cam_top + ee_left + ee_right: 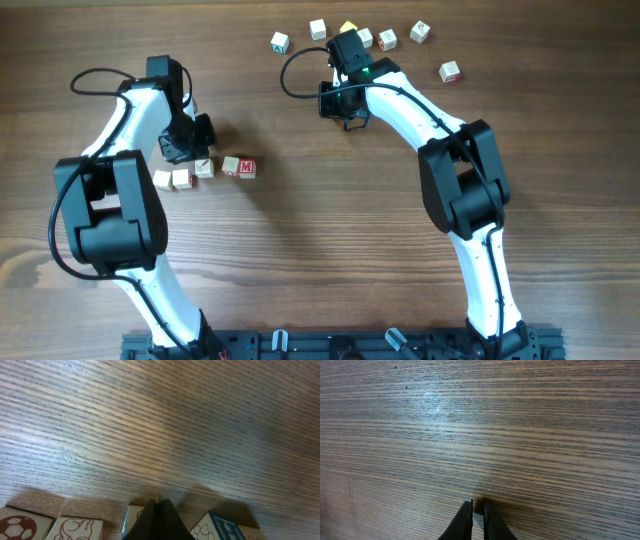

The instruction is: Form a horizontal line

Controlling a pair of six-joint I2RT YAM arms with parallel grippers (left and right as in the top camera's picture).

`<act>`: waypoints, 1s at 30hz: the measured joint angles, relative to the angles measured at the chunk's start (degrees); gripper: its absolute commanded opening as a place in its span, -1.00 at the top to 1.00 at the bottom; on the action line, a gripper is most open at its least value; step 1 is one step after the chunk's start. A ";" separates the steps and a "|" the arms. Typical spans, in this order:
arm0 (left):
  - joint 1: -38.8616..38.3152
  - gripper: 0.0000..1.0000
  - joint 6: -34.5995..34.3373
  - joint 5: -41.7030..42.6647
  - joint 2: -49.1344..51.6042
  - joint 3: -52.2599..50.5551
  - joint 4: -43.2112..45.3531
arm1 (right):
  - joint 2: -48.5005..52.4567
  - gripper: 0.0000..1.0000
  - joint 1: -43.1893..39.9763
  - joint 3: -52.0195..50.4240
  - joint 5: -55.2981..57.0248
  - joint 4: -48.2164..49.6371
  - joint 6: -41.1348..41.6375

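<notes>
Nearest, by the arm bases, the wood-grain table (330,240). Farther out, in front of the left arm, the line (205,171): small pale cubes in a rough row, with the red M cube (247,167) at the end toward table centre and the middle cube (204,167) set slightly farther than the two to its left. Just behind that middle cube, the left gripper (159,512), pressed fully shut with nothing between the fingers; touching the cube or not, cannot tell. Farther and toward the other side, the right gripper (478,510), low above the table, closed down to a thin slit, holding nothing. Farthest, loose cubes (388,39) scattered beyond it, well apart from the line.
</notes>
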 measured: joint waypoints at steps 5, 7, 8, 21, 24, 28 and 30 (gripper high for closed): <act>0.00 0.92 0.00 0.00 0.00 0.00 -0.61 | 0.00 0.78 0.00 0.00 0.00 -0.02 0.00; 0.00 0.92 -0.02 0.00 0.00 0.00 -0.94 | 0.00 0.78 0.00 0.00 0.00 -0.02 0.00; 0.00 0.92 -0.02 0.00 0.00 0.00 -1.27 | 0.00 0.78 0.00 -0.02 0.00 0.00 0.00; 0.00 0.92 -4.07 0.07 0.00 -0.13 4.09 | 0.00 0.78 0.00 -0.02 0.02 0.00 0.00; 0.00 0.92 -6.03 2.23 0.02 -0.17 7.32 | 0.00 0.78 0.00 -0.02 0.02 0.00 0.00; 0.00 0.92 -7.23 5.25 0.02 -0.17 4.92 | 0.00 0.78 0.00 -0.02 0.04 0.00 0.00; 0.00 0.92 -7.39 5.66 0.02 -0.17 2.78 | 0.00 0.79 0.00 -0.02 0.04 0.00 0.00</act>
